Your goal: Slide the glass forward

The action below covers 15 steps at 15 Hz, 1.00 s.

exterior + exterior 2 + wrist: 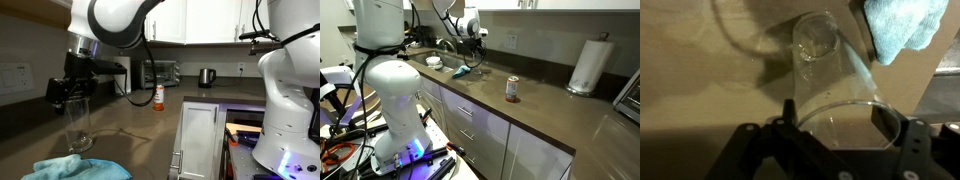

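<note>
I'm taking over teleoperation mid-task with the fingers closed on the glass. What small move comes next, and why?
Probably a slow slide forward, keeping the glass standing on the counter. The gripper grips it near the rim, so no regrasp seems needed. The blue cloth lies close beside the base, so steer clear of it.

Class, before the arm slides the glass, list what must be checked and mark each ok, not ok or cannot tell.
1. Tool closed on the rim of the glass: ok.
2. Glass upright: ok.
3. Glass empty: ok.
4. Blue cloth apart from the base of the glass: cannot tell; it lies close.
5. Orange-labelled can well away from the glass: ok.
</note>
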Available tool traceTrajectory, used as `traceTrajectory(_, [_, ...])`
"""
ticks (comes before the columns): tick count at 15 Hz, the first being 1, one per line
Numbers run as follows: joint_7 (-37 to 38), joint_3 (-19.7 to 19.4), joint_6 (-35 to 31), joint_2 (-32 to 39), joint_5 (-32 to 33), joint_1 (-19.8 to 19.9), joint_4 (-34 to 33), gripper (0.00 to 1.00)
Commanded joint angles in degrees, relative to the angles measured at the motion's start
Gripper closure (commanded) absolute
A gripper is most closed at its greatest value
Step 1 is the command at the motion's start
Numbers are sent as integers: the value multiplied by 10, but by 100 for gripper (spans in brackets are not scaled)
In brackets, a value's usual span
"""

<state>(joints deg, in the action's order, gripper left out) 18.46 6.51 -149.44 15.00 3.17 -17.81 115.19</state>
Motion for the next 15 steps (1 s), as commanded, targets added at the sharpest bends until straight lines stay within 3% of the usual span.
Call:
traceTrajectory(1, [31, -1, 21, -22, 13, -1, 35, 28])
traceTrajectory(15, [97, -3, 28, -80, 40, 1, 108, 29])
